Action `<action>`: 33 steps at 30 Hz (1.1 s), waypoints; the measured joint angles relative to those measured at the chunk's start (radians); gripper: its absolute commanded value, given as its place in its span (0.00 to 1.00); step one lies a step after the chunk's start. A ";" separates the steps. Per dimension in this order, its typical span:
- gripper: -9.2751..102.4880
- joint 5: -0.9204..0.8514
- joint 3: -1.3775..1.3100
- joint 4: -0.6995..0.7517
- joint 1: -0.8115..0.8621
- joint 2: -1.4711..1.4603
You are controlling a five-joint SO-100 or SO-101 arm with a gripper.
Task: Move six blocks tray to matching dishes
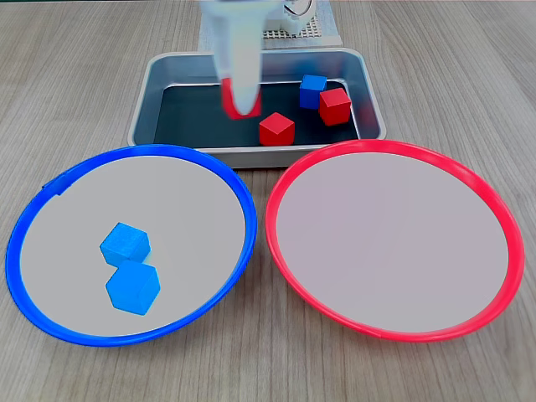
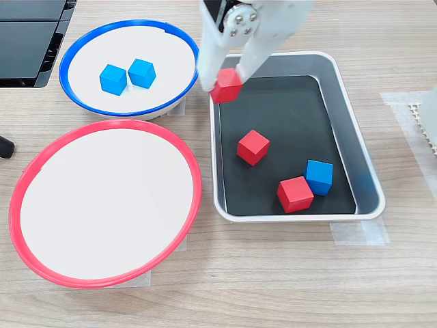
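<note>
My white gripper (image 2: 225, 83) (image 1: 239, 105) is shut on a red block (image 2: 227, 87), held above the tray's wall. In the silver tray (image 2: 360, 171) (image 1: 163, 69) lie two more red blocks (image 2: 253, 147) (image 2: 295, 194) and a blue block (image 2: 319, 177); in a fixed view they appear as red blocks (image 1: 276, 129) (image 1: 334, 106) and a blue block (image 1: 312, 90). The blue-rimmed dish (image 1: 50, 276) (image 2: 82, 51) holds two blue blocks (image 1: 125, 244) (image 1: 133, 287) (image 2: 113, 79) (image 2: 142, 72). The red-rimmed dish (image 1: 394, 243) (image 2: 102, 205) has nothing in it.
A dark device (image 2: 27, 41) sits at the top left edge in a fixed view. A white perforated base (image 1: 289, 33) stands behind the tray. Tape strips (image 2: 355, 234) lie on the wooden table by the tray.
</note>
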 measured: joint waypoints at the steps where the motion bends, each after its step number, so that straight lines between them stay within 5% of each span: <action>1: 0.08 0.028 -0.044 -0.015 -0.054 0.000; 8: 0.09 0.044 -0.054 -0.383 -0.267 -0.118; 12: 0.23 -0.075 0.049 -0.563 -0.276 -0.190; 16: 0.29 -0.158 0.097 -0.589 -0.275 -0.195; 18: 0.29 -0.178 0.117 -0.575 -0.267 -0.187; 21: 0.09 -0.204 0.152 -0.525 -0.245 -0.112; 24: 0.09 -0.230 0.166 -0.471 -0.233 -0.026; 28: 0.09 -0.295 0.204 -0.224 -0.160 0.143; 33: 0.20 -0.397 0.328 -0.014 -0.038 0.270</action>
